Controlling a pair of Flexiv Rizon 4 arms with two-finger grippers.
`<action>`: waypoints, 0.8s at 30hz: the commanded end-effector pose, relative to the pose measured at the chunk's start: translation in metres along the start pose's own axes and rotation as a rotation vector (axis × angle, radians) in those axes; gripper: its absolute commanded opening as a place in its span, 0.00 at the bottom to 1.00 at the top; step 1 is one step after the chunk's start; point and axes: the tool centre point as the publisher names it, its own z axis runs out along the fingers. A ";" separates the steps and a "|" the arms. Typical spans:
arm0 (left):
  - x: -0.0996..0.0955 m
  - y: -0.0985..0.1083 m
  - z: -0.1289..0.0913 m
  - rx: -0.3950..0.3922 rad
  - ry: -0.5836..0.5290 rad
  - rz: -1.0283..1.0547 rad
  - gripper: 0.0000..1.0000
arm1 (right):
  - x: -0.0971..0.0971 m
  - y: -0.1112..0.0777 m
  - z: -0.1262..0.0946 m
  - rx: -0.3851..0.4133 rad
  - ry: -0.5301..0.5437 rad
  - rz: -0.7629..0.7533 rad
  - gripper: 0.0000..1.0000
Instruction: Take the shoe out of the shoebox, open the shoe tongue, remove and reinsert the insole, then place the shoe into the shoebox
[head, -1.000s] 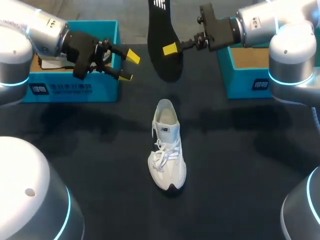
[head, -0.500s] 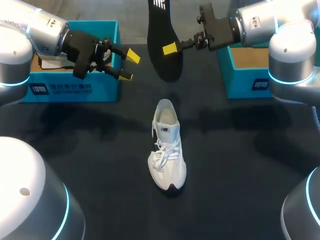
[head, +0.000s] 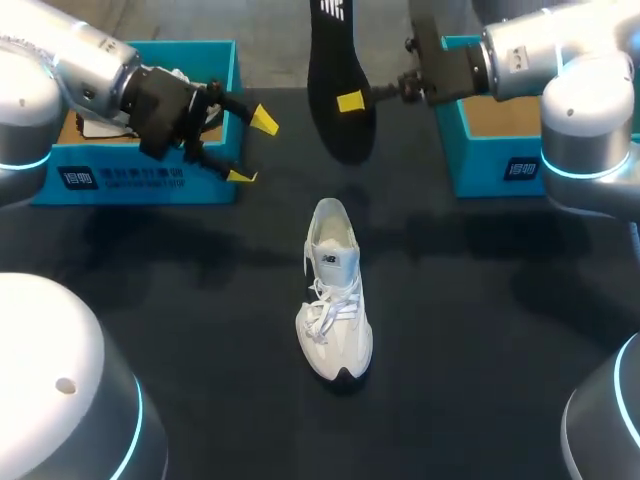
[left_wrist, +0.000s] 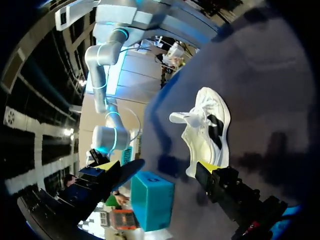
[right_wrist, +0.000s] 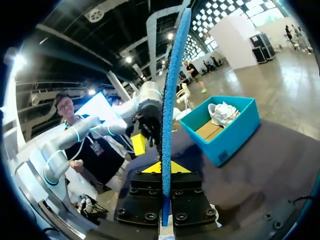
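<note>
- the white shoe (head: 335, 290) stands upright on the dark counter (head: 480, 330), out of both boxes, with its heel opening toward the far edge, its toe toward the near edge and its laces loose.
- the dark insole (head: 340, 80) is out of the shoe and held in the air beyond the heel, its broad end hanging nearest the shoe without touching it.
- the right pincer (head: 352, 100) is pinching the insole across its edge; in the right wrist view the insole (right_wrist: 172, 100) stands edge-on between the fingers.
- the left pincer (head: 252, 148) is spread and empty, hanging in front of the left shoebox (head: 135, 178), well apart from the shoe.
- the right shoebox (head: 500, 165) sits under the right arm.
- step in hand, as i judge it: removal is done and reinsertion is due.
- the next move calls for lowering the insole's broad end into the heel opening and sliding it toward the toe; the left pincer could steady the shoe or hold its tongue back.
</note>
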 end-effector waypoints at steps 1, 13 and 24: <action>0.004 0.004 -0.009 0.046 0.074 -0.267 1.00 | 0.004 -0.007 0.002 -0.010 -0.020 -0.033 0.00; 0.035 0.005 -0.001 -0.159 0.117 -0.590 1.00 | -0.009 -0.022 0.023 -0.005 0.049 -0.096 0.00; 0.062 -0.003 0.005 -0.257 0.204 -0.834 1.00 | -0.016 -0.030 0.040 0.005 0.092 -0.150 0.00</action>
